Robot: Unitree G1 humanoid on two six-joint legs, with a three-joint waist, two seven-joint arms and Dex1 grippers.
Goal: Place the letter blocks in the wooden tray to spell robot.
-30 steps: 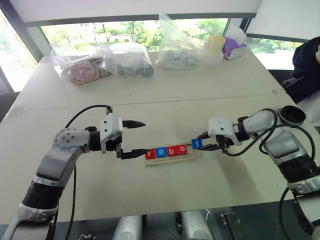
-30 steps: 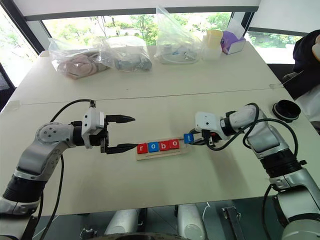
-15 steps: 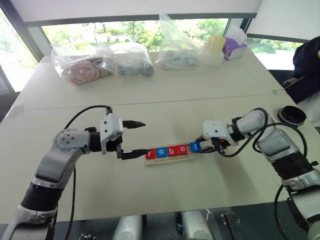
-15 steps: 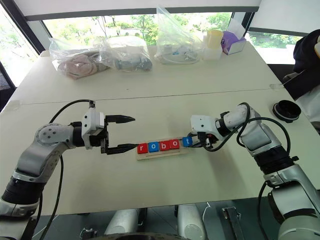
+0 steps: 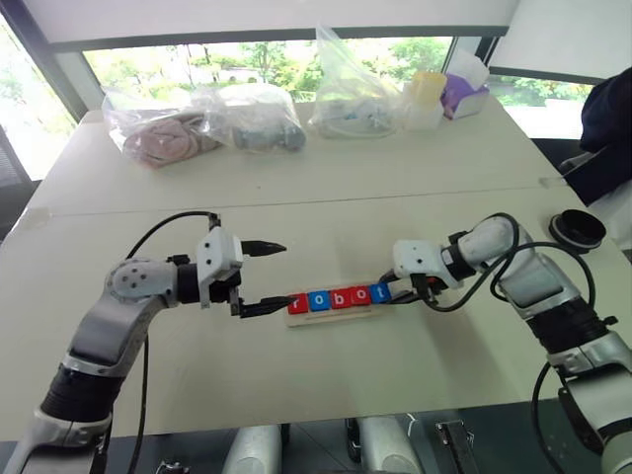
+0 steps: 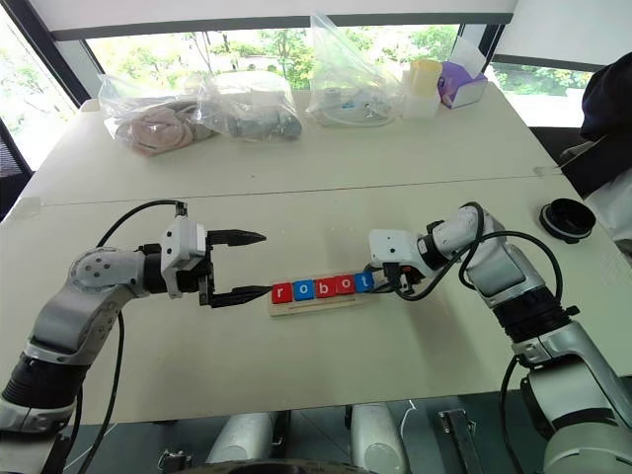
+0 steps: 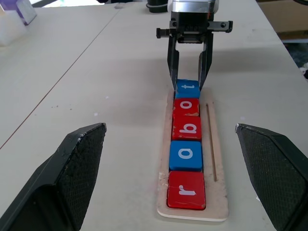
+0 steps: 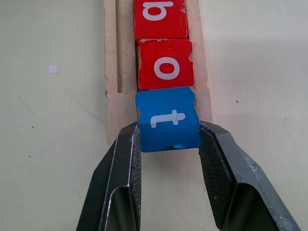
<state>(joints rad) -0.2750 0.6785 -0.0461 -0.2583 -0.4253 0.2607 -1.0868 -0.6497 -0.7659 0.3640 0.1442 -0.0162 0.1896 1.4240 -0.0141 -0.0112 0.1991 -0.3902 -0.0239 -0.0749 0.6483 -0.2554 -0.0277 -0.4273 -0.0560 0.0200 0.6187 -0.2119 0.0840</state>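
Five letter blocks (image 7: 186, 139) in wooden tray (image 7: 216, 159), reading robot | right hand (image 8: 168, 144) clamped on blue t block (image 8: 168, 119) at tray's end | left hand (image 5: 265, 276) wide open, empty, beside r end | table (image 5: 326, 385)

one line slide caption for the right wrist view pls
Right gripper clamps the blue t block at the wooden tray end, against the red o block.
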